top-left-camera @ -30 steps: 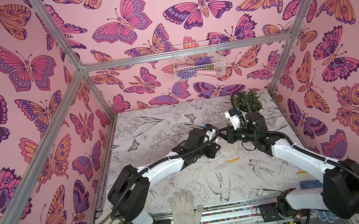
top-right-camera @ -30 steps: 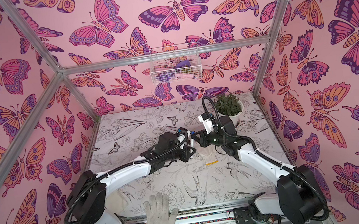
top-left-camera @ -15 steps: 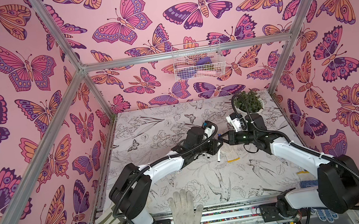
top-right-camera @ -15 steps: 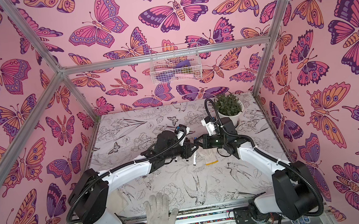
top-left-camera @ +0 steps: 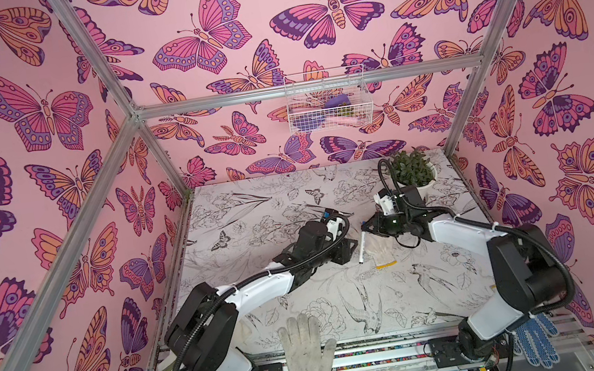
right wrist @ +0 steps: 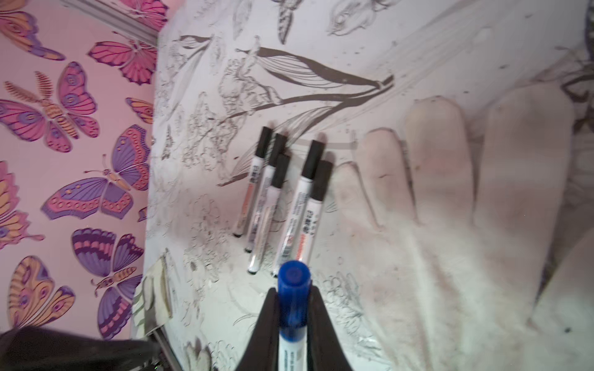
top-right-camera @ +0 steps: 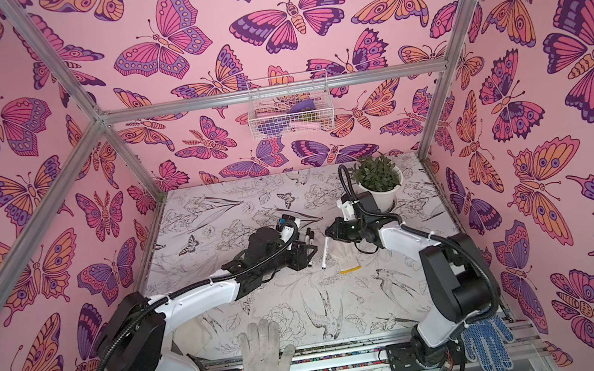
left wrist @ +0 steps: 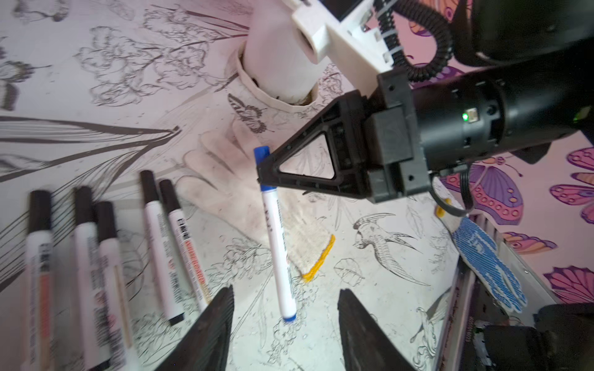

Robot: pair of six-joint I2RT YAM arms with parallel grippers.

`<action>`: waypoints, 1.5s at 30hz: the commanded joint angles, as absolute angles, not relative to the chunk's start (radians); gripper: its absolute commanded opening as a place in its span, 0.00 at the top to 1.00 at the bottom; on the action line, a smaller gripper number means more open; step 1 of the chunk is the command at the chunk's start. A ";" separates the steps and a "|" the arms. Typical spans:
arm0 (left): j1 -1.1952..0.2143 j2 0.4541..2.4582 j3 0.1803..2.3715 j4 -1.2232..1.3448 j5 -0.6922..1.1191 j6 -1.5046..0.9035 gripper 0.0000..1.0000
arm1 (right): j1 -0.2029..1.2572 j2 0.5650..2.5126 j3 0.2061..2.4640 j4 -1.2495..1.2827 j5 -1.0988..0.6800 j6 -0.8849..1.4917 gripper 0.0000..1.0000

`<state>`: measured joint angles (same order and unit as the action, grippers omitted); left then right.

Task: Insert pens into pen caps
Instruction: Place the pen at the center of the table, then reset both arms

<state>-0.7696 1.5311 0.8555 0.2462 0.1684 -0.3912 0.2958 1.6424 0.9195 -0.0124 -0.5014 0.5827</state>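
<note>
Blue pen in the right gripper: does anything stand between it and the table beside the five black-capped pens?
Nothing visible does. The blue pen hangs by its cap from the right gripper, with bare table between it and the black-capped pens. The glove lies mostly on its other side, and the left gripper stands open, clear of it.

The fingers (left wrist: 218,324) of the left gripper (left wrist: 286,290) were held apart, and between them, in the left wrist view, was seen the lower end of the blue-capped pen (left wrist: 277,253) pinched in the right gripper (left wrist: 262,168). Beside them the counter (top-left-camera: 251,208) was blocked by five capped pens (left wrist: 160,244) and a white glove (left wrist: 225,192); its far right corner was taken by a potted plant (top-left-camera: 414,172).
</note>
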 commanded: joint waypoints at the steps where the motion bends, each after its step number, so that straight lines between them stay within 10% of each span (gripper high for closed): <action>1: -0.741 1.480 0.789 0.202 -0.026 -0.443 0.45 | 0.292 1.729 0.960 -0.015 -0.448 0.604 1.00; 5: -0.713 1.437 0.746 0.138 -0.223 -0.526 0.46 | 0.294 1.805 0.996 0.014 -0.464 0.620 0.98; 14: -0.628 1.348 0.668 0.084 -0.317 -0.558 0.44 | 0.290 1.684 0.950 0.047 -0.408 0.606 0.01; 24: -0.430 1.108 0.632 -0.063 -0.540 -0.399 0.31 | 0.235 1.328 0.756 0.043 0.407 0.399 0.01; 29: -0.279 1.024 0.590 -0.087 -0.628 -0.356 0.01 | 0.228 1.338 0.635 0.209 0.756 0.239 0.01; 38: -0.167 1.233 0.488 0.309 -0.802 -0.136 0.01 | 0.195 1.512 0.486 0.690 0.718 0.057 0.01; 45: -0.118 1.398 0.412 0.678 -0.558 -0.036 0.01 | 0.112 1.464 0.424 0.746 0.462 0.083 0.01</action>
